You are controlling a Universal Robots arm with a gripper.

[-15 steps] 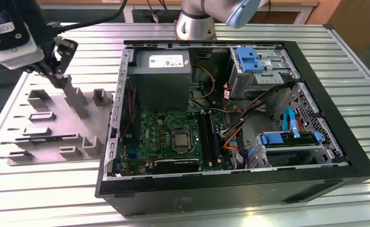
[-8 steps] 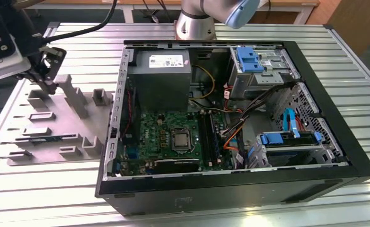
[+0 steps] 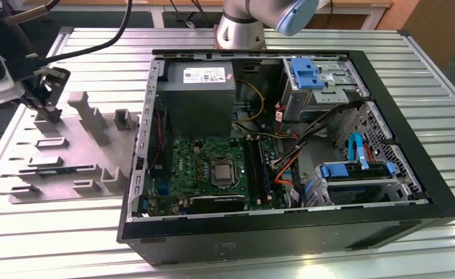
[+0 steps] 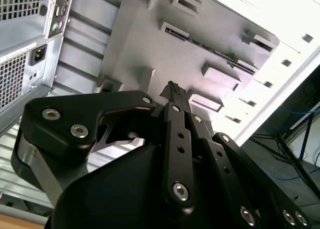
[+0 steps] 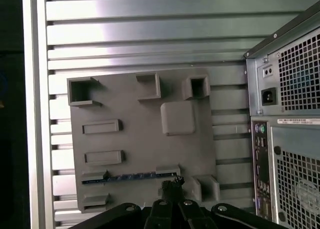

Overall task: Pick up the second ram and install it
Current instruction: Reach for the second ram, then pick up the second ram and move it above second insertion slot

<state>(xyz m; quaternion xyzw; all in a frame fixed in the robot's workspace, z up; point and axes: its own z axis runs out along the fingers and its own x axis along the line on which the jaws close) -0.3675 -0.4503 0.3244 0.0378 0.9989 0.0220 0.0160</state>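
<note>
The second ram (image 5: 132, 177) stands on edge in a slot near the grey tray's (image 5: 130, 139) front edge in the exterior view, probably so it can be pinched. The gripper (image 5: 172, 185), pressed together and empty, hovers over the tray.

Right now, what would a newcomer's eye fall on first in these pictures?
The open black computer tower lies on the slatted metal table, its large green motherboard exposed. On the exterior view's left, the black pincer hovers over a grey moulded holder tray, where a slim blue-green ram stick rests.
</note>
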